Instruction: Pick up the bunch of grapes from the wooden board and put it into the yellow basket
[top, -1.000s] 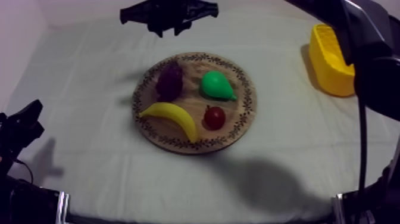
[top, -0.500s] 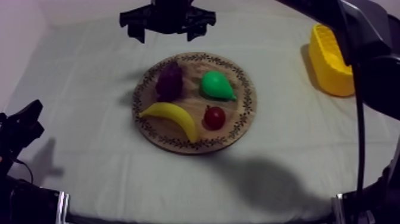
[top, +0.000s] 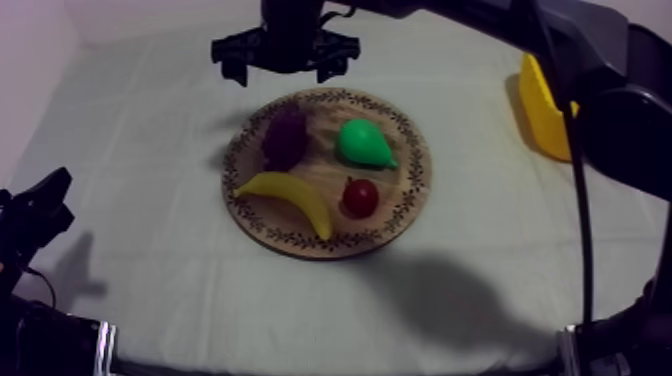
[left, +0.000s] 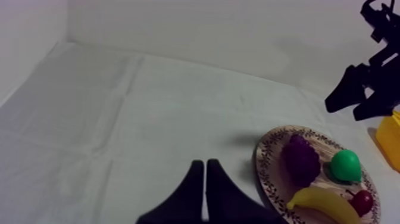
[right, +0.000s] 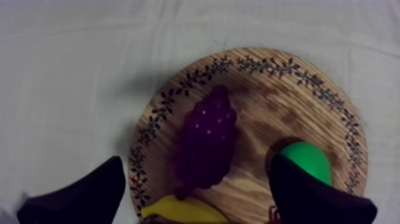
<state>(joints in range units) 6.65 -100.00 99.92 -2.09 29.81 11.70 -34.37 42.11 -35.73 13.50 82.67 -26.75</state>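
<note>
The purple bunch of grapes (top: 285, 135) lies on the left part of the round wooden board (top: 412, 185), with a green pear (top: 362, 143), a banana (top: 290, 197) and a small red fruit (top: 360, 196) beside it. My right gripper (top: 285, 62) hangs open just beyond the board's far rim, nothing between its fingers. From the right wrist, the grapes (right: 205, 140) lie between the two spread fingers (right: 89, 193), apart from them. The yellow basket (top: 543, 105) stands at the far right. My left gripper (left: 205, 162) rests shut over the cloth, left of the board (left: 268, 173).
In the left wrist view the grapes (left: 300, 158), pear (left: 346, 165), banana (left: 321, 202) and red fruit (left: 362, 201) crowd the board, with the right gripper (left: 369, 83) above them and the basket (left: 390, 134) behind. My left gripper (top: 45, 195) sits low at the left edge.
My right gripper has opened wide and moved from the table's far edge toward the board, lower over the grapes. The left arm and the fruit have not moved.
</note>
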